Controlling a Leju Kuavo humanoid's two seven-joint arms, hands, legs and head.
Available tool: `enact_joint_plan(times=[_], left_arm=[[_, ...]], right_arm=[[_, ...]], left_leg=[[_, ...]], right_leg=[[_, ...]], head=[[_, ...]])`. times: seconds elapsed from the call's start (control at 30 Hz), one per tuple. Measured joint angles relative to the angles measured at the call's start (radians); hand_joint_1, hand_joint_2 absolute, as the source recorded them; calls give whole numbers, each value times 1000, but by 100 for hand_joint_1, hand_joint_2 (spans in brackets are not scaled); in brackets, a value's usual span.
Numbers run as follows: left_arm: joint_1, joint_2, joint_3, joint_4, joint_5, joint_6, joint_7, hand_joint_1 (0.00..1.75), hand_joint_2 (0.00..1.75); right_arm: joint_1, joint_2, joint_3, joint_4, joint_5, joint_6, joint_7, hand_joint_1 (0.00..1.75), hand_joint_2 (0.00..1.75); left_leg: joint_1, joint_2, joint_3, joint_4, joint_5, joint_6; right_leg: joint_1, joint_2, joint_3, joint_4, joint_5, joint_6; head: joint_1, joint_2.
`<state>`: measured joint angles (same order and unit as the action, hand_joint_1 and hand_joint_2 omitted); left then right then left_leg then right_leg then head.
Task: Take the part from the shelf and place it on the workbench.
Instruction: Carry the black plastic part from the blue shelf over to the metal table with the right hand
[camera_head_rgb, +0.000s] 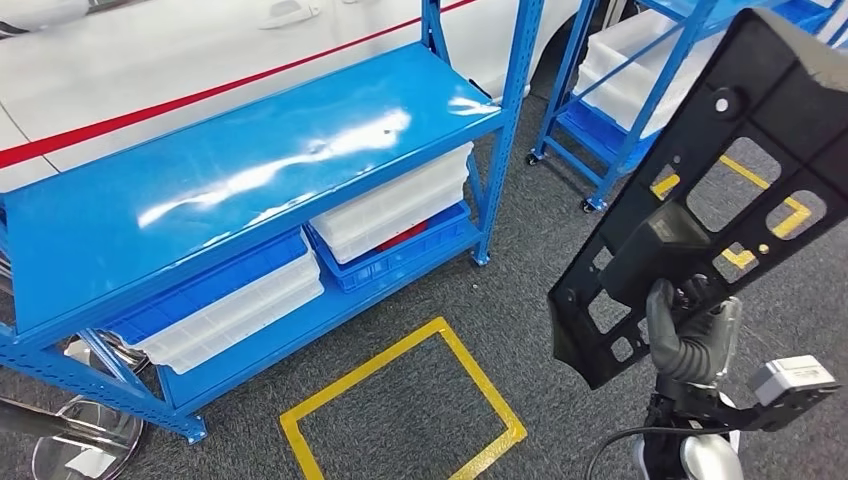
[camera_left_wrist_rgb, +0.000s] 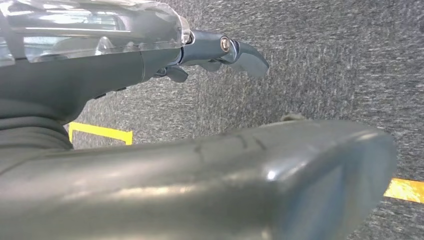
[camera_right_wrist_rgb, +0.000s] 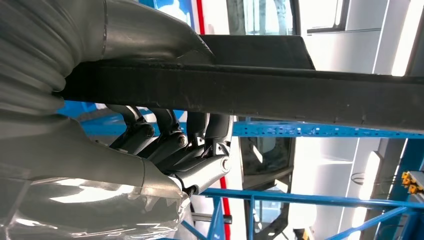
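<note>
grey carpet (camera_head_rgb: 560, 250), yellow floor marking (camera_head_rgb: 400, 410), possibly a white car (camera_head_rgb: 200, 50)

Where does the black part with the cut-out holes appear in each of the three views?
Head view: the black part is at the right, held up by the right robot hand.
Right wrist view: its edge is a dark bar across the picture, fingers curled under it.
Left wrist view: not in it.
Shared landmark: the blue shelf.

White bins (camera_head_rgb: 395, 205) sit on a blue shelf, yellow floor square (camera_head_rgb: 400, 410) nearby

The part (camera_head_rgb: 720, 180) hides most of the right hand (camera_head_rgb: 685, 335)
</note>
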<state>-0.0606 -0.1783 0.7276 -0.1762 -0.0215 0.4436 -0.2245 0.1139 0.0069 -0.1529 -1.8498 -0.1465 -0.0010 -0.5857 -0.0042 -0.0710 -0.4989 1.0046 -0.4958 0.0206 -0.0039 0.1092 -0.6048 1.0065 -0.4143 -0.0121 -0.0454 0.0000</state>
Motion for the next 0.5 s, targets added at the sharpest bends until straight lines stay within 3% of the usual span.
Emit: enact_joint_plan(times=[0.07, 0.1, 0.13, 0.17, 0.23, 0.3, 0.33, 0.4, 0.47, 0.5], left_arm=[[-3, 1, 11, -2, 9, 8, 3, 0, 0], [-4, 1, 17, -2, 13, 15, 4, 0, 0], [-5, -1, 22, -4, 17, 23, 2, 0, 0], [-5, -2, 27, -5, 19, 32, 0, 0, 0], [-2, -6, 36, -6, 21, 50, -9, 0, 0], [2, -9, 43, -6, 19, 64, -19, 0, 0], [3, -11, 45, -6, 16, 68, -22, 0, 0], [2, -17, 45, -6, 10, 71, -26, 0, 0], [2, -20, 45, -6, 3, 74, -27, 0, 0], [1, -21, 45, -7, -1, 77, -27, 0, 0]], right_arm=[[20, 22, 16, -5, 12, 8, 0, 175, 175], [33, 29, 21, -8, 14, 15, 0, 175, 175], [43, 34, 27, -10, 14, 24, 0, 175, 175], [49, 36, 33, -11, 12, 33, -1, 175, 175], [53, 40, 49, -4, 2, 48, -6, 175, 175], [54, 42, 67, 10, -10, 59, -15, 175, 175], [54, 43, 76, 19, -15, 64, -21, 175, 175], [51, 43, 94, 33, -25, 71, -31, 175, 175], [45, 43, 114, 44, -31, 73, -39, 175, 175], [41, 43, 125, 49, -34, 74, -43, 175, 175]], left_leg=[[-2, 8, 6, -17, 4, 2], [-1, 19, 7, -25, 9, 5], [2, 32, 7, -32, 15, 9], [6, 46, 6, -38, 22, 13], [6, 77, 1, -41, 27, 17], [7, 110, -5, -40, 28, 16], [8, 126, -7, -38, 28, 13], [11, 153, -9, -30, 23, 3], [10, 173, -10, -19, 13, -13], [8, 182, -10, -15, 9, -20]], right_leg=[[-2, 19, -4, -1, 9, 13], [-1, 14, -9, 3, 8, 18], [1, -5, -18, 19, -3, 24], [2, -32, -36, 54, -26, 29], [-5, -86, -91, 174, -99, 40], [-16, -102, -132, 274, -138, 53], [-22, -107, -125, 273, -129, 58], [-30, -134, -54, 162, -75, 68], [-27, -176, 15, 46, -43, 61], [-24, -186, 28, 21, -42, 53]], head=[[0, 0], [0, 0], [0, 0], [1, 0], [1, 0], [1, 0], [1, 0], [1, 0], [1, 0], [1, 0]])
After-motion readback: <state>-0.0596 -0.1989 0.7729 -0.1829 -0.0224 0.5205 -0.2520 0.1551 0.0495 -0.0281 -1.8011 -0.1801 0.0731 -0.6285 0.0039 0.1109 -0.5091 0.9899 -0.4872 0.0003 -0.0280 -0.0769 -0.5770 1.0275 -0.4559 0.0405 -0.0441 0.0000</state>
